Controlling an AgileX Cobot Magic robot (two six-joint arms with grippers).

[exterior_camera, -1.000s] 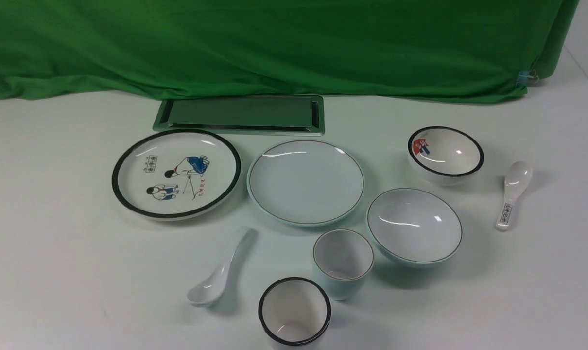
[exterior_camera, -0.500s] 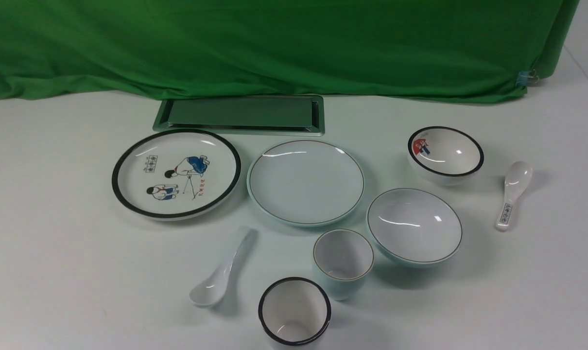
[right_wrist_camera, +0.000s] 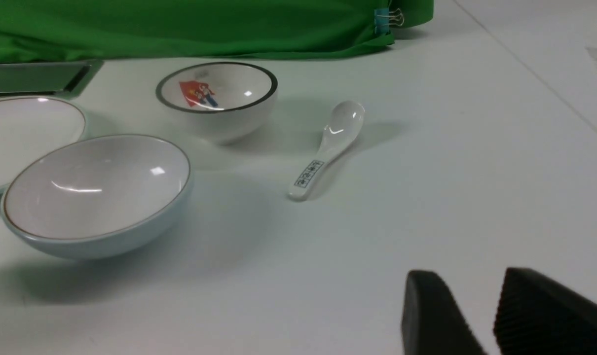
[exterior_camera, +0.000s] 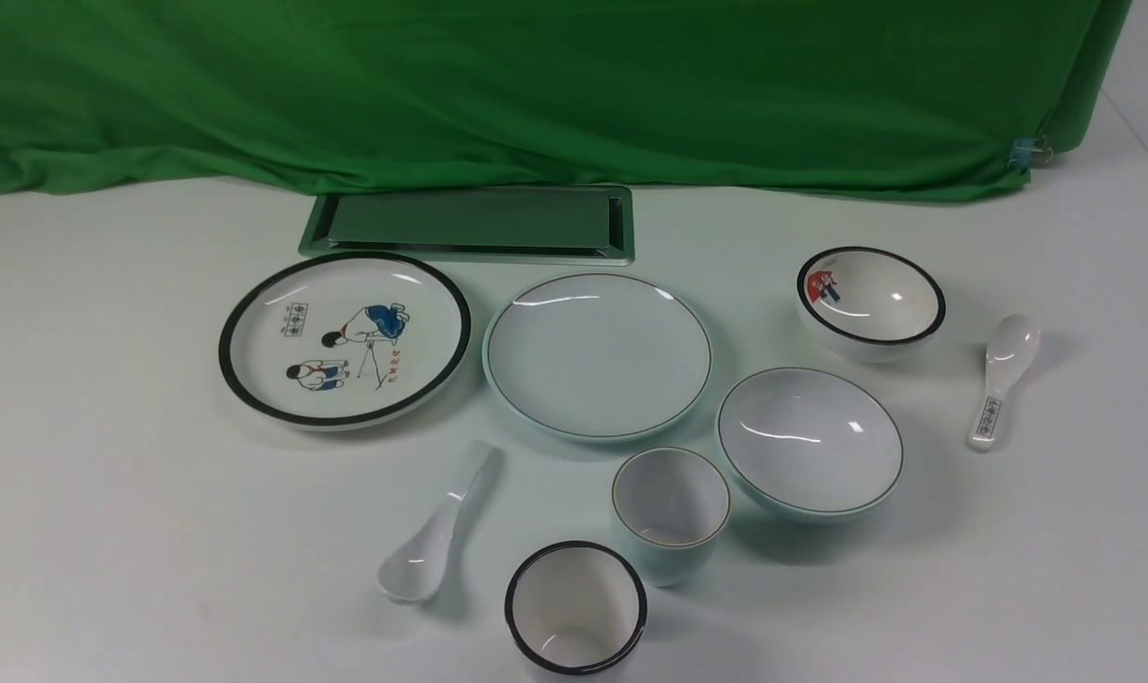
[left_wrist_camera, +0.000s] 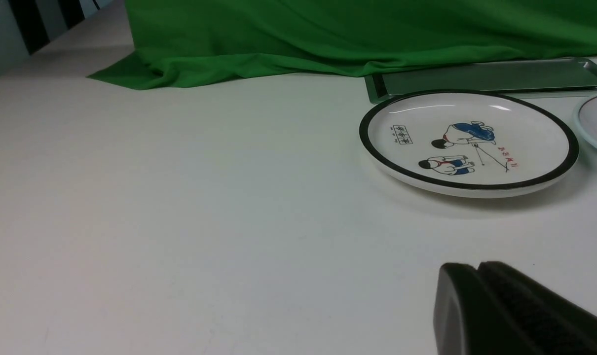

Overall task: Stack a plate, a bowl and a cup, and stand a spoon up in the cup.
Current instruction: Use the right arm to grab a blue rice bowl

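The plain plate (exterior_camera: 598, 356) lies mid-table. The plain bowl (exterior_camera: 809, 441) sits to its right and nearer; it also shows in the right wrist view (right_wrist_camera: 96, 192). The pale cup (exterior_camera: 671, 503) stands upright between them, close to the bowl. The plain white spoon (exterior_camera: 417, 564) lies left of the cup, bowl end nearest me. My left gripper (left_wrist_camera: 476, 268) is shut and empty, low over bare table left of the dishes. My right gripper (right_wrist_camera: 471, 283) is open and empty, over bare table right of the bowl. Neither gripper's jaws show in the front view.
A black-rimmed cartoon plate (exterior_camera: 343, 337) lies left of the plain plate. A black-rimmed cup (exterior_camera: 575, 607) stands in front of the pale cup. A small pictured bowl (exterior_camera: 870, 299) and a printed spoon (exterior_camera: 1001, 375) lie at the right. A metal tray (exterior_camera: 470, 223) and green cloth (exterior_camera: 536, 85) are behind.
The plain spoon's bowl end has shifted slightly to the right. Nothing else has moved.
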